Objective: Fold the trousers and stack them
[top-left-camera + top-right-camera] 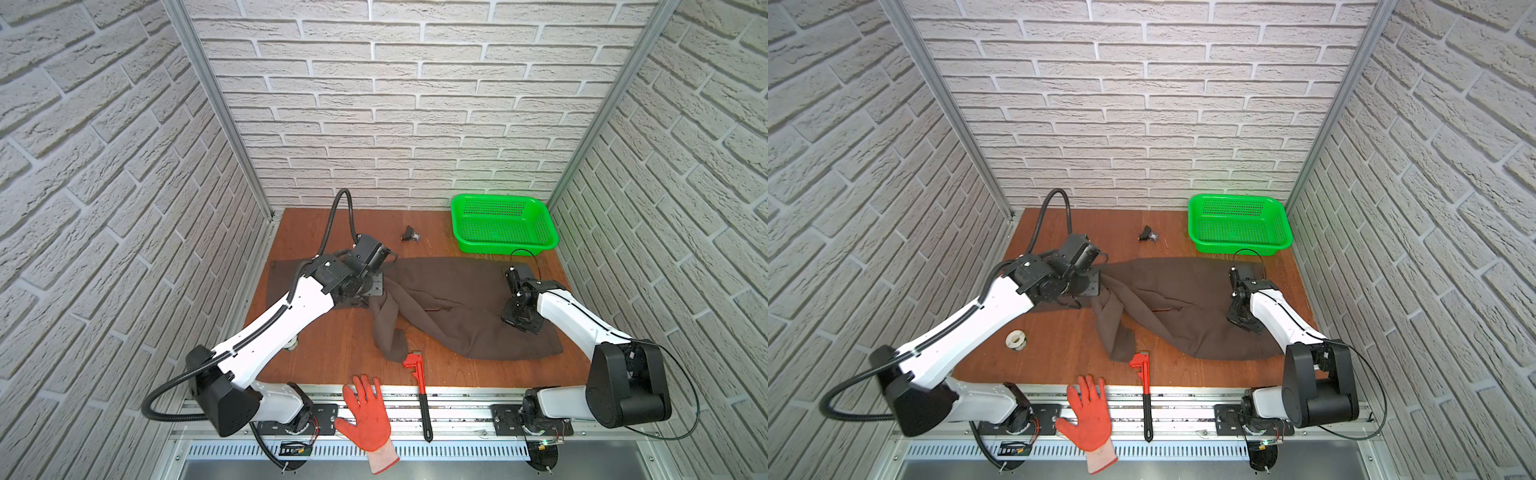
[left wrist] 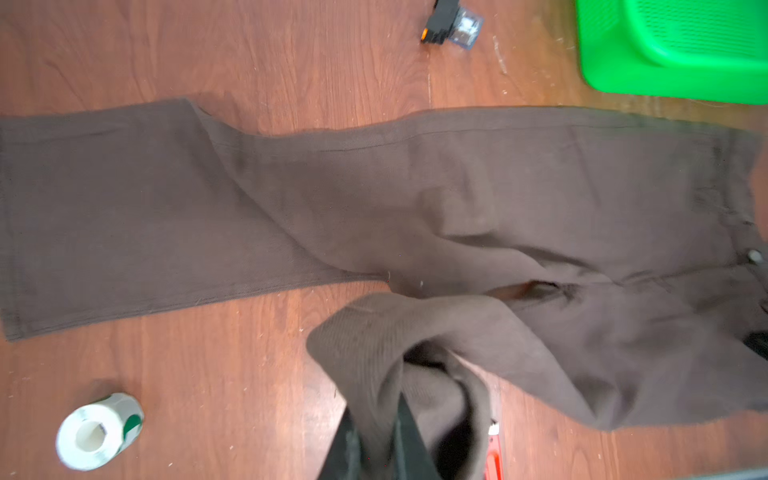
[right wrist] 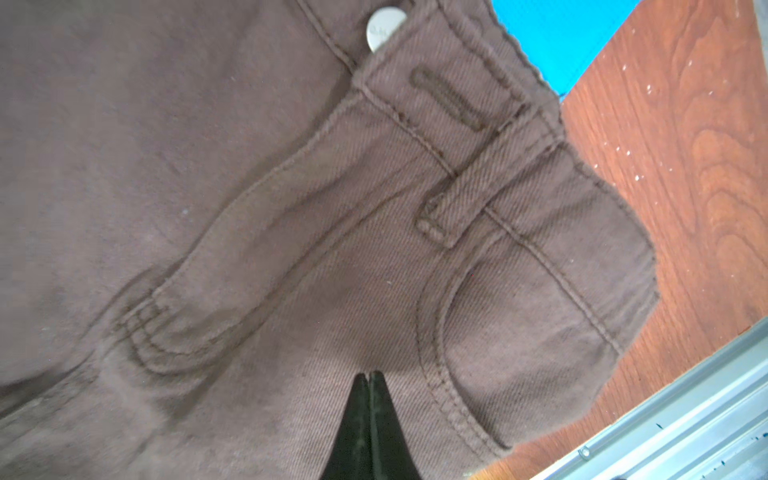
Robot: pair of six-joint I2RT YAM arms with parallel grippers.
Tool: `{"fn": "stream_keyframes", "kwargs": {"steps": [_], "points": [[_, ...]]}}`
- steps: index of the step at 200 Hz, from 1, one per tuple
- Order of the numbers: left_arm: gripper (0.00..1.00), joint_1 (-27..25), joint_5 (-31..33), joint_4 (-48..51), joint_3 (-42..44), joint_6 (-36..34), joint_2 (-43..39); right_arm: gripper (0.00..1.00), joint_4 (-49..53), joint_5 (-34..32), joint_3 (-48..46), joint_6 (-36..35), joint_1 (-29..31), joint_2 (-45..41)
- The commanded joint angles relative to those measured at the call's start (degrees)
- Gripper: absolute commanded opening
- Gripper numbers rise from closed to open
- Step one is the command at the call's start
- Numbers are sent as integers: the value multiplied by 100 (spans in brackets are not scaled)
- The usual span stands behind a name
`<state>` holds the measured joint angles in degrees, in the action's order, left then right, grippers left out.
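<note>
Bare table (image 1: 1059, 328) between tape roll (image 1: 1016, 340) and trousers (image 1: 1187, 291); wrench (image 1: 1144, 390) just beside bunched leg (image 1: 1116, 332).

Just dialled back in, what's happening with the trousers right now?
Both arms are over the brown trousers, which lie spread across the table, not yet folded. The right gripper is shut, its tips just above the cloth beside the front pocket, below the waistband. The left gripper has cloth of the bunched near leg between its fingers; whether it actually grips it is unclear. The other leg lies flat.
</note>
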<state>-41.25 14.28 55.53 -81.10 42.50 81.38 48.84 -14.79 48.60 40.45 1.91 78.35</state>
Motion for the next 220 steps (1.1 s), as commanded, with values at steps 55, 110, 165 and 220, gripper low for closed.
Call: {"fn": "stream_keyframes", "kwargs": {"steps": [55,110,165,220], "points": [[75,53,119,295,435,138,-535,6,258,5,141,-238,-25,-535],[85,-542,-604,-385,2781,1438,-1513,5,337,144,129,-257,-27,-696],[86,-823,-782,-1607,3789,1928,-918,5,363,202,89,-274,-28,-798],[2,-433,2,-788,3731,1705,-945,5,225,103,-111,-325,-24,-711]]}}
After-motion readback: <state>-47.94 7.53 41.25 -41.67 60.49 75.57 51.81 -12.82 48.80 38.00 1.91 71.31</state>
